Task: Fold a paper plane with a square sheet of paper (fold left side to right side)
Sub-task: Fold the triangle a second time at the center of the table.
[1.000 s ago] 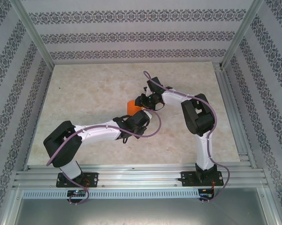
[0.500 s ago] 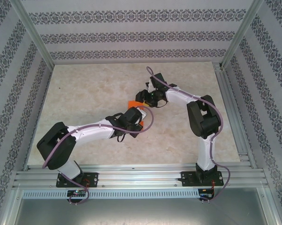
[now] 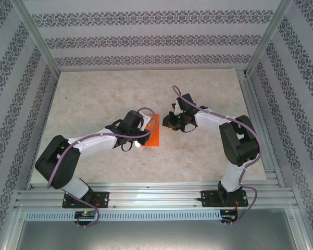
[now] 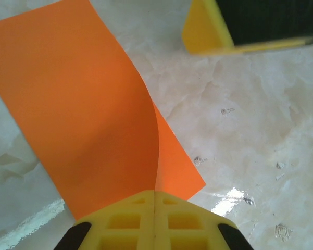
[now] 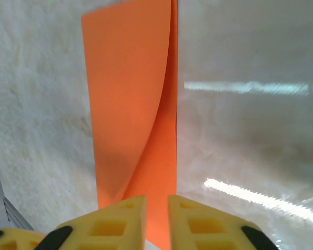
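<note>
From above, the square sheet of paper is being seen folded over on the tabletop, between the two arms.

In the left wrist view, its near corner is being pinched by the left jaws, which are pressed together on it. The top layer is being bowed upward, so the paper is being judged thin, light and floppy. It is best taken gently by an edge or corner, or it may get crumpled.

In the right wrist view, the sheet is lying just ahead of the right jaws. They are being held a little apart, with nothing in them. The other arm is the nearest thing that could get in the way.
</note>
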Motion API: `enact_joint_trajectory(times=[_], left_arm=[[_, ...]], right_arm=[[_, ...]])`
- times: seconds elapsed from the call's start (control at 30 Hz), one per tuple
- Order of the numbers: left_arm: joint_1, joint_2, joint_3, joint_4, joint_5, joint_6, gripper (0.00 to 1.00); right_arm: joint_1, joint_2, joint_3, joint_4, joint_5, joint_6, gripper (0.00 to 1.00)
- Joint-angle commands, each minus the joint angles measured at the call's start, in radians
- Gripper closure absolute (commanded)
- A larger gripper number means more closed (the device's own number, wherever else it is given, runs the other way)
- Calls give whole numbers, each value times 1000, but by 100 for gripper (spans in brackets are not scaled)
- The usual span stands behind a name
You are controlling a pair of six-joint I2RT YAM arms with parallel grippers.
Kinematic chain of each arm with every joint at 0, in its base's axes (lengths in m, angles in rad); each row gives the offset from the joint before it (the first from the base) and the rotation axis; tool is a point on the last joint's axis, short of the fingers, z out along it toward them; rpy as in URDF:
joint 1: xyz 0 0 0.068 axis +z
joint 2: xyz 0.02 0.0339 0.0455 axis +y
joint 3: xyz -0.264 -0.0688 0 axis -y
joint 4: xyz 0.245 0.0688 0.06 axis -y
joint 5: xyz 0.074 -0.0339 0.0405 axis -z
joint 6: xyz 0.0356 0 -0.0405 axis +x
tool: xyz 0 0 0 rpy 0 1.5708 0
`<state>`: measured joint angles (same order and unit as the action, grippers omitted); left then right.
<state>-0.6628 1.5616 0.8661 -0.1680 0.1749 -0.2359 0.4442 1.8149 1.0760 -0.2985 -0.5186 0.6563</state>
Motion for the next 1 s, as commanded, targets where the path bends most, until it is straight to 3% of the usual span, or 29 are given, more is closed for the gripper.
enact_joint_trajectory(times=[0.0, 0.5, 0.97], left_arm=[[27, -6, -10, 47, 38, -14, 100], [69, 48, 3, 36, 28, -20, 100], [110, 111, 38, 33, 8, -9, 100]], right_arm=[[39, -37, -35, 88, -24, 31, 87], [151, 38, -90, 93, 34, 60, 94], [179, 83, -118, 42, 94, 33, 95]])
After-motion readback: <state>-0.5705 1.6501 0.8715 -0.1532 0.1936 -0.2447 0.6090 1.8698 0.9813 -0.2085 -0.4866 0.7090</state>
